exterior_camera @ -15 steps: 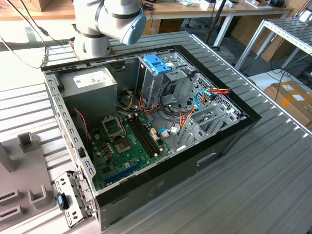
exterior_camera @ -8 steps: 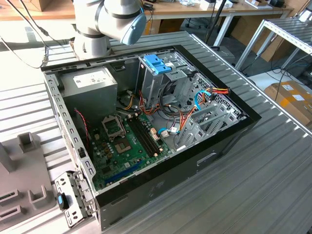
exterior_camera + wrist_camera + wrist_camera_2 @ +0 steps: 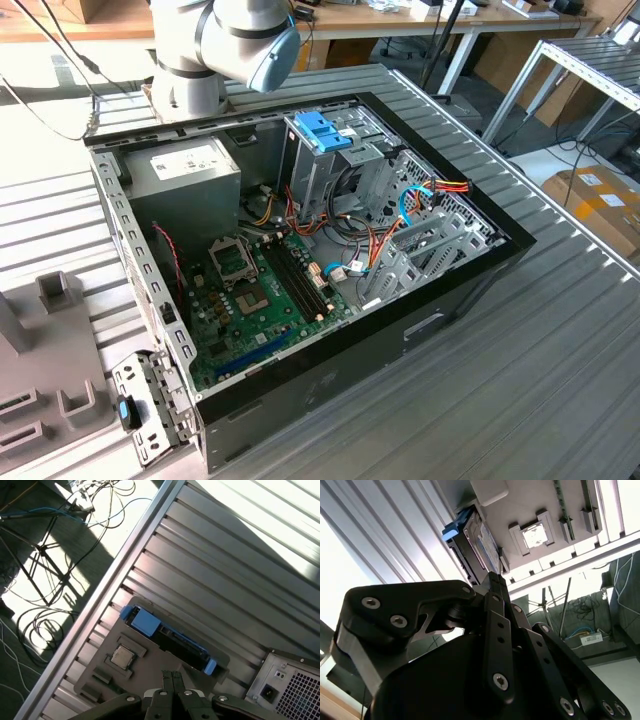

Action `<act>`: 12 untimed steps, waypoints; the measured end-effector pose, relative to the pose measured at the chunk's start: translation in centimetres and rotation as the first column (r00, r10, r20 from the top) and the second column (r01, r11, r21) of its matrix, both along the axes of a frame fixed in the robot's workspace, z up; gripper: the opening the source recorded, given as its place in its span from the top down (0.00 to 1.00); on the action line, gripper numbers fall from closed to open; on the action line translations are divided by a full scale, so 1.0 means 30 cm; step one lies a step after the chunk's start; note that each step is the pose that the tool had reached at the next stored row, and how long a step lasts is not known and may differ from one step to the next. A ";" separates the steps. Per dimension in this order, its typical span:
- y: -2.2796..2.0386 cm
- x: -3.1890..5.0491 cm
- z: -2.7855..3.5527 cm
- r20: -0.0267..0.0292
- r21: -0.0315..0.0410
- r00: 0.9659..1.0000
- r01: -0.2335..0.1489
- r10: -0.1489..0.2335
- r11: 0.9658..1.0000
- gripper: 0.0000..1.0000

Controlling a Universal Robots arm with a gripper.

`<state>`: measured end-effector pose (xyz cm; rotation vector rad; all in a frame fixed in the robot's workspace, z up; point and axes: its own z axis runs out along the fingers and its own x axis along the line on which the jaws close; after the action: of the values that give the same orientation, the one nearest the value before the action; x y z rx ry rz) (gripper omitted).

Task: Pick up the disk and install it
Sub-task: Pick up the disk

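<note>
Both fingers [image 3: 165, 678] of the gripper [image 3: 171, 676] sit pressed together, empty, poised over the disk [image 3: 170, 636] standing on edge in its grey holder [image 3: 150, 652], so descending like that could topple it.

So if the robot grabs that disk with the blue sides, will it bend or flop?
Probably not: the disk looks like a flat, solid slab, so it should stay stiff. It stands on its edge in a grey holder, so a sideways push might tip it. Its blue rails look like smooth plastic, maybe a bit slippery for the gripper.
</note>
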<state>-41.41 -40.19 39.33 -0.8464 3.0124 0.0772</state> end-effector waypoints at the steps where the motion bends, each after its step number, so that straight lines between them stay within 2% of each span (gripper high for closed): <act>1: 0.000 0.000 0.000 0.000 0.000 1.000 -0.002 0.002 1.000 0.89; 9: 0.000 0.000 0.000 0.000 0.000 1.000 -0.029 0.029 1.000 0.89; 12: 0.000 0.000 0.000 0.000 0.000 0.999 -0.051 0.051 0.999 0.89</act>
<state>-41.41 -40.19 39.33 -0.9231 2.9911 0.0777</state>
